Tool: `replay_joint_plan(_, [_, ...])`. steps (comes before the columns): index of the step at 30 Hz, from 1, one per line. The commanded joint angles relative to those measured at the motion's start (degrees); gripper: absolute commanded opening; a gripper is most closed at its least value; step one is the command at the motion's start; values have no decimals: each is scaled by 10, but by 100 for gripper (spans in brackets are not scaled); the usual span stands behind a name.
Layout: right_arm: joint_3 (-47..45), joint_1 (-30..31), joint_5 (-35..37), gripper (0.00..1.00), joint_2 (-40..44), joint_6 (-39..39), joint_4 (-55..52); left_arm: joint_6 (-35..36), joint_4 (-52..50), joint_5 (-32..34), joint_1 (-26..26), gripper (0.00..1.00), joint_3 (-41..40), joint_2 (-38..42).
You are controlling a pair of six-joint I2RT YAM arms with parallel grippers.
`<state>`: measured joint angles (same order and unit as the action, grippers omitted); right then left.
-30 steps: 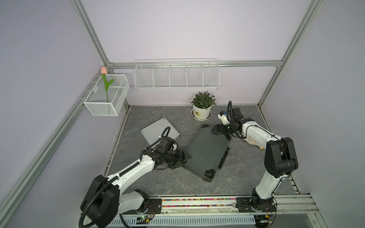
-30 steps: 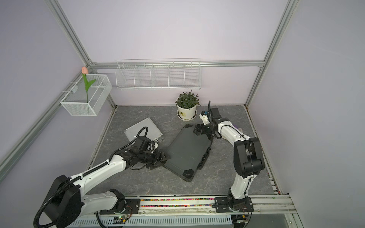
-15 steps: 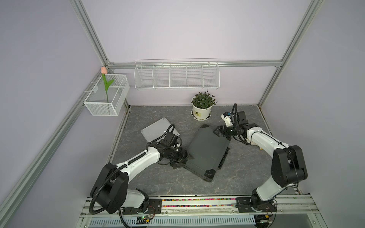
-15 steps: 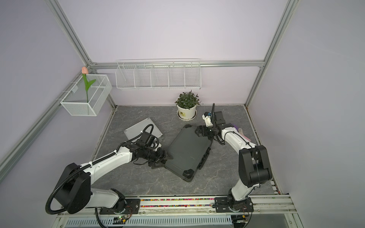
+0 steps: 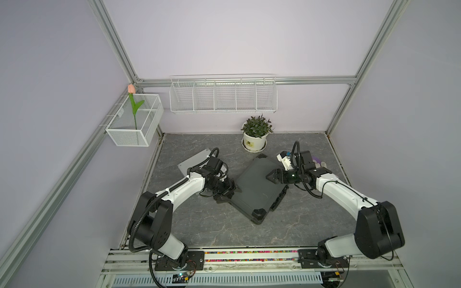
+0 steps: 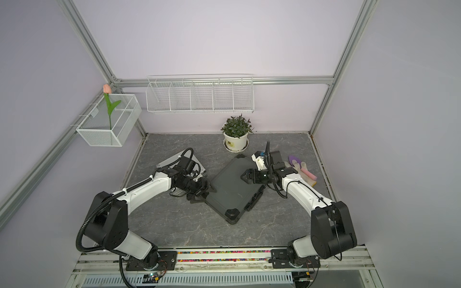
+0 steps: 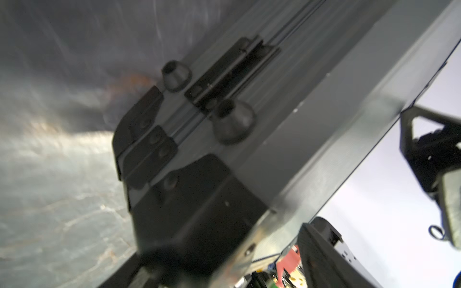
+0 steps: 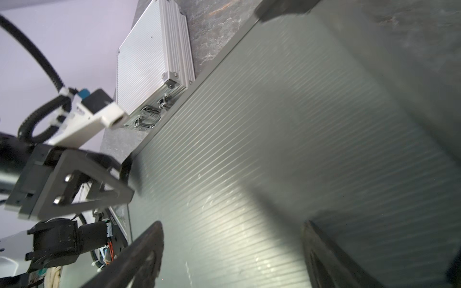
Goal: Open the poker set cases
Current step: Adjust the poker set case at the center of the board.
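Far on my left, a white mesh basket [image 5: 132, 139] hangs on the wall with a pink tulip [image 5: 131, 88] in it. Next comes the small silver ribbed aluminium case [image 5: 194, 162], flat on the grey stone-patterned table [image 5: 199, 224] with its lid down. My left wrist partly covers it in both top views. My right wrist camera shows its metal latches [image 8: 149, 116] facing the bigger case.

My left gripper [image 5: 230, 193] sits low at the left edge of the large dark grey plastic case with black corners [image 5: 257, 189]. Its fingers are spread wide, one tip reaching over the rim. I cannot tell whether they touch it. My left wrist camera looks along that side, at black hinges and rubber feet.

The dark case lies flat and closed in the middle of the table, turned diagonally, just beside the silver one. Behind it stands a green plant in a white pot [image 5: 255, 136], under a white wire shelf [image 5: 223, 97].

My right gripper [image 5: 269, 175] hovers over the dark lid near its right edge. Its fingers [image 8: 144, 249] are released, with nothing between them.

Further right lie small purple, white and pink pieces [image 6: 299, 167] that I cannot make out.
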<state>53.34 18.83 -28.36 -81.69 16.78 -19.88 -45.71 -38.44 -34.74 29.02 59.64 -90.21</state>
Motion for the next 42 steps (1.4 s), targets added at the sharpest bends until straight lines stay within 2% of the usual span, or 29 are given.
replay_joint_plan(1, [-61, 17, -5, 88, -13, 52, -111, 62, 113, 32, -3, 81, 58, -8])
replay_joint_plan(7, [-81, 22, -7, 88, -3, 61, -98, 78, 102, 43, -24, 81, 67, -9])
replay_joint_plan(13, [-54, 16, 25, 89, -2, 48, -122, 100, 72, 48, -58, 81, 86, 3])
replay_joint_plan(23, [-33, -50, 63, 95, 64, 39, -159, 120, 30, 92, -79, 83, 54, 104])
replay_joint_plan(32, [-25, -96, 75, 96, 64, 14, -166, 83, 33, 99, -79, 84, -21, 195])
replay_joint_plan(37, [-7, -100, 75, 95, 32, 4, -164, 33, 88, 69, -78, 84, -79, 209])
replay_joint_plan(42, [38, -101, 113, 96, 34, 4, -162, 14, 91, 63, -73, 84, -106, 229])
